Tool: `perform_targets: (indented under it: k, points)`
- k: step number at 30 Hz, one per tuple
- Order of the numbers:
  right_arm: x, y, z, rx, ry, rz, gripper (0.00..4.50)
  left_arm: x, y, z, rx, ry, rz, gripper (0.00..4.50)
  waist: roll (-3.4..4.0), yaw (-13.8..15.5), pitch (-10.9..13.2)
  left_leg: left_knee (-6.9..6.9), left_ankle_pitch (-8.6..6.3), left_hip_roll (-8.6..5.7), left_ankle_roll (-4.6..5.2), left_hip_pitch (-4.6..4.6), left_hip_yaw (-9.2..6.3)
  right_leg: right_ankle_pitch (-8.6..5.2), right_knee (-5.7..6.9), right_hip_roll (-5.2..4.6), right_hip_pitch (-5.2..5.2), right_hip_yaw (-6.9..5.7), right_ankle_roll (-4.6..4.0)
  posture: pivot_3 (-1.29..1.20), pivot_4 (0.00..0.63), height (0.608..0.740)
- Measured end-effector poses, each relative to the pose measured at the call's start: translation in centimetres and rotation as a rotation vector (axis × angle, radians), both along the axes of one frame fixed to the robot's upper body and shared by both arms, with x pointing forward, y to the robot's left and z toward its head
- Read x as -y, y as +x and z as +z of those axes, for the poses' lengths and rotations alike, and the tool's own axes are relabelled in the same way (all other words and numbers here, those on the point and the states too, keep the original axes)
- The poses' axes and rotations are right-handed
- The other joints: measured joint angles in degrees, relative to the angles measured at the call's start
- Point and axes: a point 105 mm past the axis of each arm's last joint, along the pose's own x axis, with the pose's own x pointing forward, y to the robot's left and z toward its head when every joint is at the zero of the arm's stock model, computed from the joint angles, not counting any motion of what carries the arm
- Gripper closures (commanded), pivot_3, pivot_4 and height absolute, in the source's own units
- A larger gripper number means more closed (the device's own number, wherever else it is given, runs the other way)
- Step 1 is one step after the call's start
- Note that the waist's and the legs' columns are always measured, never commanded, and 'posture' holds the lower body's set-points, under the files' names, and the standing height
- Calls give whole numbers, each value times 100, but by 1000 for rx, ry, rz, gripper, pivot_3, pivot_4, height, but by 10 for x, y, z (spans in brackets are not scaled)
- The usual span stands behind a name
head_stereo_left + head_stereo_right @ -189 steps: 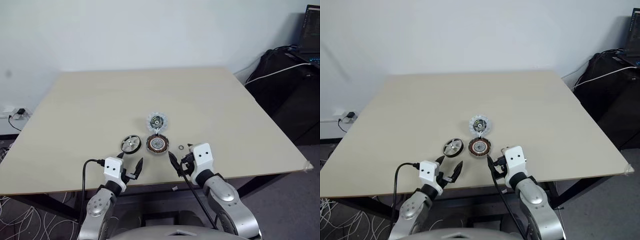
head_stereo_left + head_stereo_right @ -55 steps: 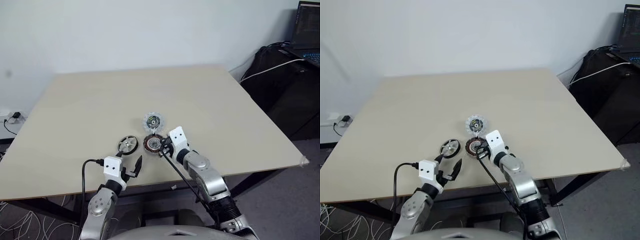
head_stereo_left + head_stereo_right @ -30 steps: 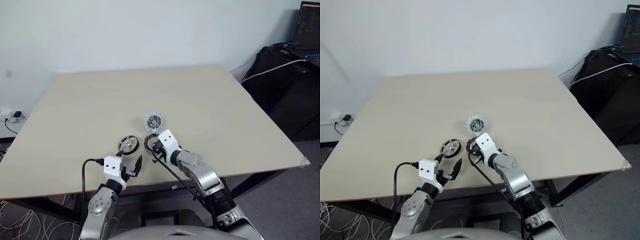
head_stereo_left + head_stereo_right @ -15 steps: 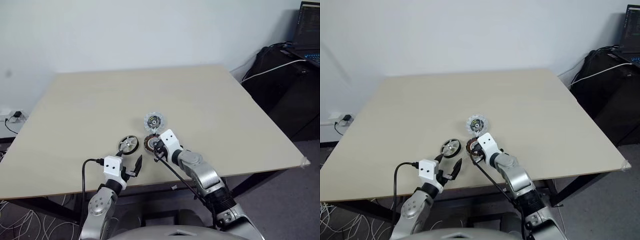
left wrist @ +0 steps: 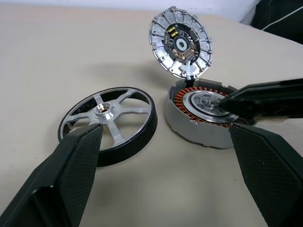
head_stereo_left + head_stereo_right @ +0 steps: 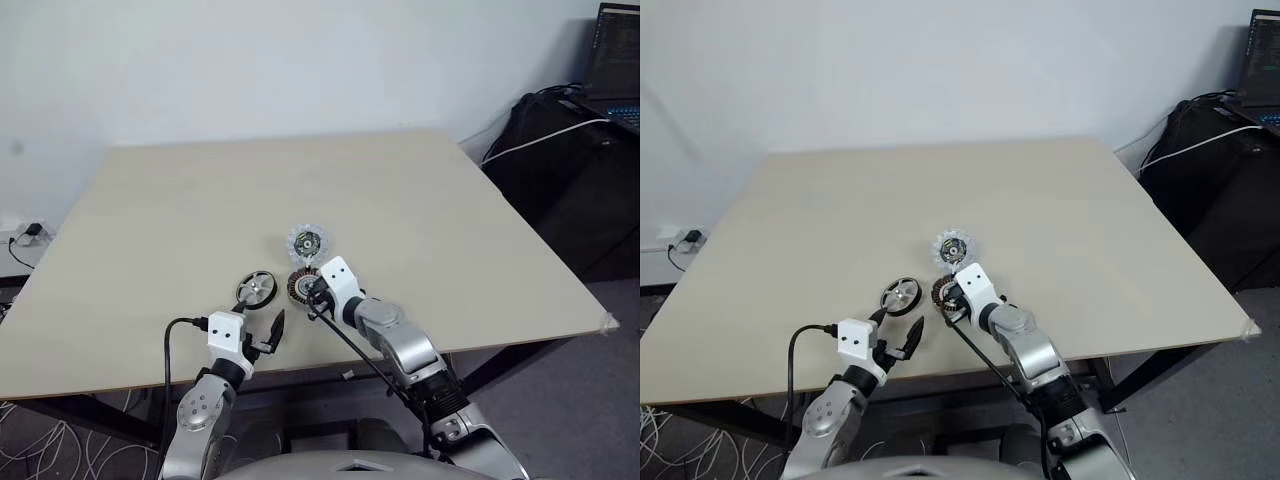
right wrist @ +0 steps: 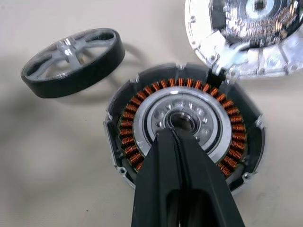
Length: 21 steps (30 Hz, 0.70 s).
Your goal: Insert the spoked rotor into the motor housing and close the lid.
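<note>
A: Black fingers first. The left gripper (image 6: 262, 328) hangs nearest the table's (image 6: 480, 230) front edge, jaws at full spread, holding nothing. Status of the right gripper (image 7: 172, 135)?

B: Fully closed, empty. Its joined tips rest over the silver centre of the motor housing (image 7: 182, 123), apparently touching it.

A: Location of the spoked rotor (image 5: 110, 123)?

B: Tilted on the table just left of the housing, not yet inserted. The lid (image 5: 181, 41) stands tilted open at the housing's far edge.

A: Hazards?

B: Pressing the closed tips sideways could slide the housing or scrape the copper windings. The tilted lid could drop shut before the rotor is seated. A rotor lowered off-centre may jam against the rim.
</note>
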Motion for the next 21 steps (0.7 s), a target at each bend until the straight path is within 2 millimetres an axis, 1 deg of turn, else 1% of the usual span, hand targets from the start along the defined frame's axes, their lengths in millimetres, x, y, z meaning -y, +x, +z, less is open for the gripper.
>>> perform_targets:
  k: [4, 9, 13, 16, 21]
  points:
    - [-4, 0, 14, 40, 35, 15, 4486, 0, 0, 0, 0, -1, 0, 0, 0, 2, 0, -1, 0, 1, 0, 0, -1, -1, 0, 0, -1, -1, -1, 0, 0, 740]
    - [-5, 4, 15, 45, 36, -5, 4486, 0, 0, 0, 0, -2, -2, 0, 0, 0, 0, 0, -1, 0, -2, 0, -1, 0, 0, 0, 0, -1, 0, 0, 0, 740]
    - [-9, 9, 5, 21, 13, -19, 4486, 0, 0, 0, 0, -4, 0, 0, 0, -2, 0, -1, 0, 0, 0, 0, -1, 1, 0, 1, -1, 0, -3, 0, 0, 740]
    - [-12, 11, 1, 20, -1, -17, 4486, 0, 0, 0, -1, -4, 2, 0, 0, -1, 0, -2, 0, -1, 0, 0, -1, 10, 0, 0, -1, 0, -18, 0, 0, 740]
    - [-12, 14, -4, 8, -18, -13, 4486, 0, 0, 0, -1, -4, 4, 0, 0, -4, 0, -2, 0, -1, 0, 0, -1, 9, 0, 1, 0, 0, -16, 0, 0, 740]
